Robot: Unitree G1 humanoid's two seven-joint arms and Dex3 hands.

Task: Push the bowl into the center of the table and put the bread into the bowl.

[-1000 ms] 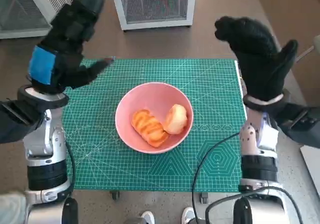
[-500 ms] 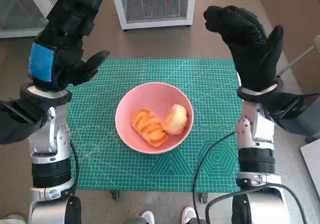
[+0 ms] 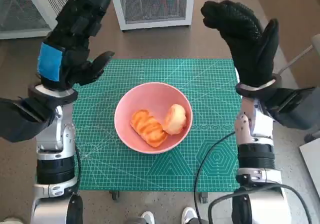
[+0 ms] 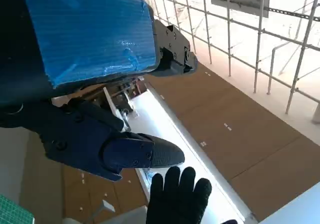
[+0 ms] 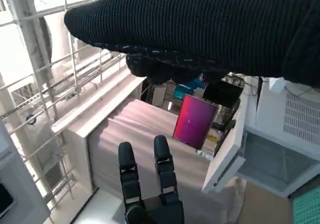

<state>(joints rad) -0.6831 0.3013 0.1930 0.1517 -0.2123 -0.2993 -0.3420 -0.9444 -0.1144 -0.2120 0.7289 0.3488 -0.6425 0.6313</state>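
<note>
A green cutting mat [image 3: 210, 89] covers the surface, and the pink bowl [image 3: 153, 116] sits at its middle. Both hands are raised clear above it, the left hand [image 3: 75, 39] and the right hand [image 3: 245, 34], each released with fingers spread, holding nothing. Inside the bowl the long bread [image 3: 147, 127] lies diagonally, from upper left to lower right, touching a rounder bread piece [image 3: 175, 118].

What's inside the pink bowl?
Two pieces of bread lie in the pink bowl: a striped orange piece and a round pale bun, touching each other. The bowl's floor beneath them is hidden.
</note>
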